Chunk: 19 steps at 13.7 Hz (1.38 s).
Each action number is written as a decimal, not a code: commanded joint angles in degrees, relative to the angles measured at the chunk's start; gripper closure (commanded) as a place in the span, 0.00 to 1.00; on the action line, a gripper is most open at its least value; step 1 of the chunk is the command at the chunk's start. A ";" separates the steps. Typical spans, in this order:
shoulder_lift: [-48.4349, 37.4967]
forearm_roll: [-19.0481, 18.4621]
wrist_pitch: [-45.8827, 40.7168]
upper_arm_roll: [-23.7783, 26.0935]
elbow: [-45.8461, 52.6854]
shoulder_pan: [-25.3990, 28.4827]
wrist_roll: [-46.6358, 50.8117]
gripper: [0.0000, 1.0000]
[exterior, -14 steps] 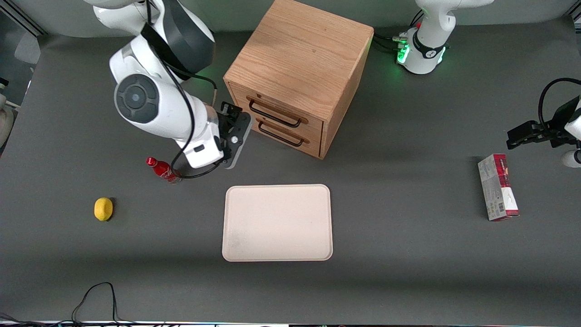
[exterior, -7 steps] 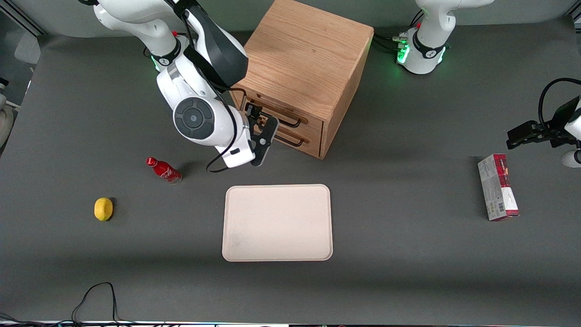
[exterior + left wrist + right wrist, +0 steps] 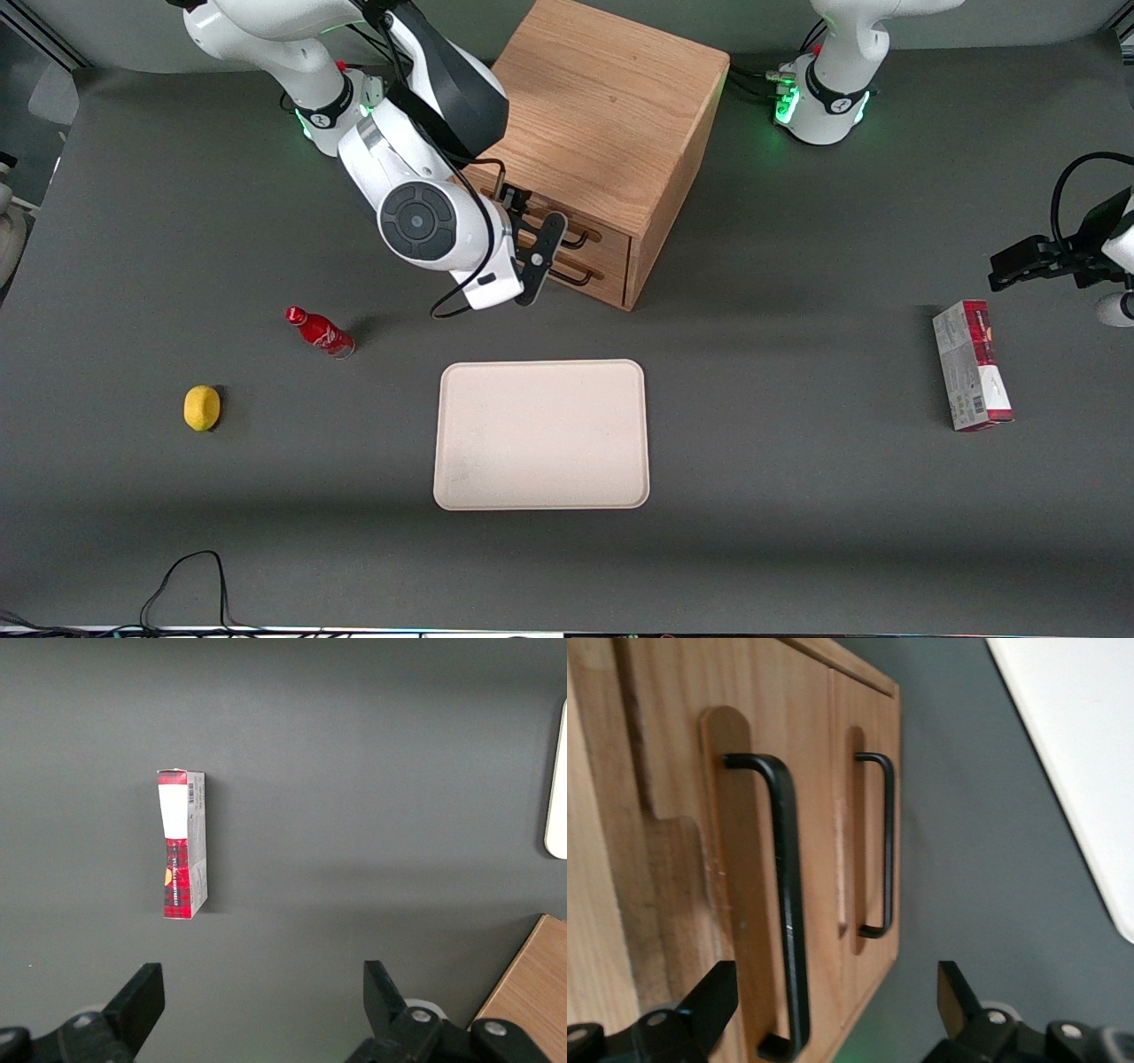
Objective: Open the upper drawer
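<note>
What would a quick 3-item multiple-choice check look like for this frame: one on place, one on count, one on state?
1. Where is the gripper?
A. in front of the cabinet's drawers
B. over the tray
C. beside the lemon

2. How many drawers does the cabinet have?
A. one
B. two
C. three

3. The upper drawer is:
A. fully open
B. removed
C. closed

Answers: 1 A, the open fingers point at the black handles; 2 B, two handled fronts show; 3 C, its front sits flush with the lower drawer.
</note>
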 commanded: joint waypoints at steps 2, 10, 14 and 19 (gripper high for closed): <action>-0.92 2.34 -0.39 -0.71 -1.56 0.35 1.12 0.00; -0.92 2.34 3.83 -0.80 -4.73 0.53 1.12 0.00; -0.92 2.34 6.11 -0.80 -6.22 0.62 1.12 0.00; -0.74 2.34 9.81 -0.80 -8.42 0.88 1.12 0.00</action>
